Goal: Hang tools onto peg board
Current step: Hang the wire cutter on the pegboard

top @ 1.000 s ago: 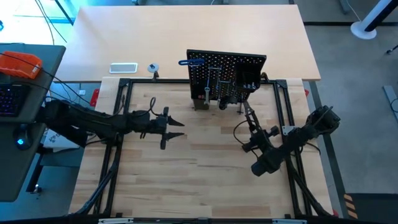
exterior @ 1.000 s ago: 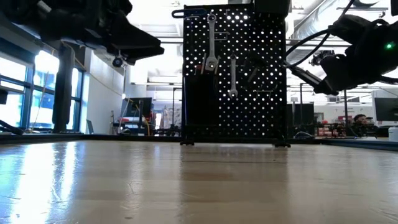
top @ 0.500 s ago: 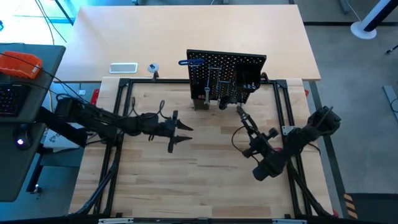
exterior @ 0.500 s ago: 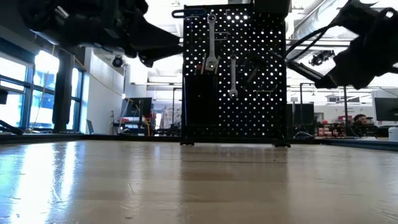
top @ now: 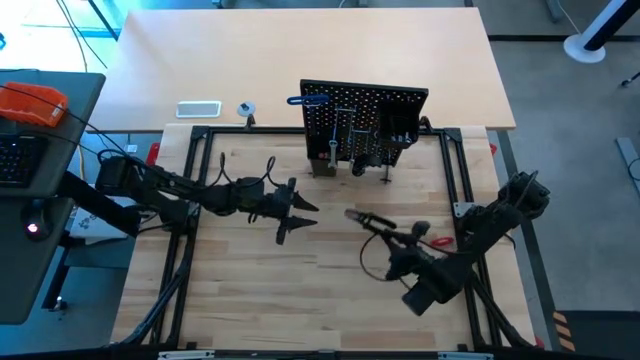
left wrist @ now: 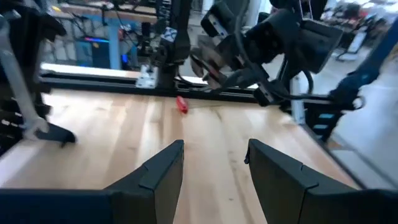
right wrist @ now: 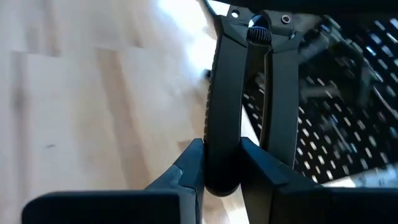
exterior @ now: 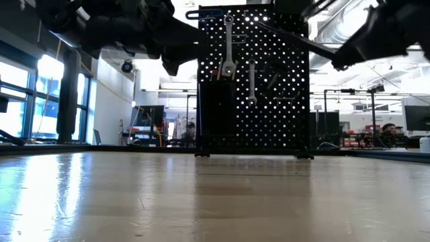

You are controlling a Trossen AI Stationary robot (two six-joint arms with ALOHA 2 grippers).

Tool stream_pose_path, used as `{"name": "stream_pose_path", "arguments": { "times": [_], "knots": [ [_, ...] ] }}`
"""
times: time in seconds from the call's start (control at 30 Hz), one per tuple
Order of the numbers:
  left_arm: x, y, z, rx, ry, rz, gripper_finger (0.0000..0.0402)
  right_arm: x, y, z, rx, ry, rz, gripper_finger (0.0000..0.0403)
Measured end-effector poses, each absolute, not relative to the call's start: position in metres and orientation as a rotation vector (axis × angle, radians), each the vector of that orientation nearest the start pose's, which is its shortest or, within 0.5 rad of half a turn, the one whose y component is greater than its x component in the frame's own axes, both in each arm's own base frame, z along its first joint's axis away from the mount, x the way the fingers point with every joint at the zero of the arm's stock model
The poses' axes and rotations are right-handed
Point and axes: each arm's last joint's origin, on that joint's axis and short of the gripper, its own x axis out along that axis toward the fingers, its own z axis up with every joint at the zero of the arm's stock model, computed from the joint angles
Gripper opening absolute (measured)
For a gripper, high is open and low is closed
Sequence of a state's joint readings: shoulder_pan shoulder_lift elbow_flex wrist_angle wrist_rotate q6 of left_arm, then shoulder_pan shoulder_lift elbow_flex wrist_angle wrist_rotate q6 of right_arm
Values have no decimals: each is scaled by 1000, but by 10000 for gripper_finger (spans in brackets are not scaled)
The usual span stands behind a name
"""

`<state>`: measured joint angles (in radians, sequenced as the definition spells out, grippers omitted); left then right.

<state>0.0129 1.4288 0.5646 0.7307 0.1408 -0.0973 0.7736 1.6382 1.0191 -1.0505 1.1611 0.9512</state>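
Note:
The peg board (top: 365,125) stands upright at the table's far side, with two silver wrenches (exterior: 228,47) hanging on it and a blue-handled key (top: 310,100) at its top left corner. My right gripper (top: 398,242) hovers in front of it, shut on black-handled pliers (top: 365,220) that point toward the table's left. In the low view the pliers (exterior: 295,42) cross in front of the board. My left gripper (top: 303,214) hangs open and empty at mid-table, to the left of the pliers. A small red tool (top: 440,241) lies on the table by my right arm. My right gripper pinches one handle of the pliers near its free end (right wrist: 221,134) between its two fingers. The other handle (right wrist: 280,112) runs free outside one finger. The fingers lie along the handle. The pliers are lifted clear of the table, about level, with the pivot (right wrist: 260,34) ahead of the fingers.
A white tray (top: 198,109) and a small tape roll (top: 245,108) lie on the far table beyond the black frame rail (top: 195,160). Open wood surface stretches across the near half of the table (top: 300,290).
My right gripper has drawn back from the peg board toward the near edge and rolled. The pliers have swung from pointing at the board to pointing toward the table's left. My left gripper has moved toward the table's right, still open.

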Motion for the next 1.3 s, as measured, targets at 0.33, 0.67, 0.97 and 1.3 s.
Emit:
{"name": "stream_pose_path", "arguments": {
  "times": [0.33, 0.67, 0.97, 1.3],
  "knots": [
    [282, 0, 201, -263, 199, -217, 172, 246, 176, 222, -675, 787, -410, 60],
    [281, -2, 199, -335, 237, -257, 172, 271, 169, 227, -711, 830, -227, 60],
    [280, -4, 197, -376, 278, -324, 172, 293, 152, 230, -761, 829, -131, 60],
    [288, -5, 181, -454, 362, -363, 172, 312, 136, 234, -804, 792, -63, 60]
  ]
}}
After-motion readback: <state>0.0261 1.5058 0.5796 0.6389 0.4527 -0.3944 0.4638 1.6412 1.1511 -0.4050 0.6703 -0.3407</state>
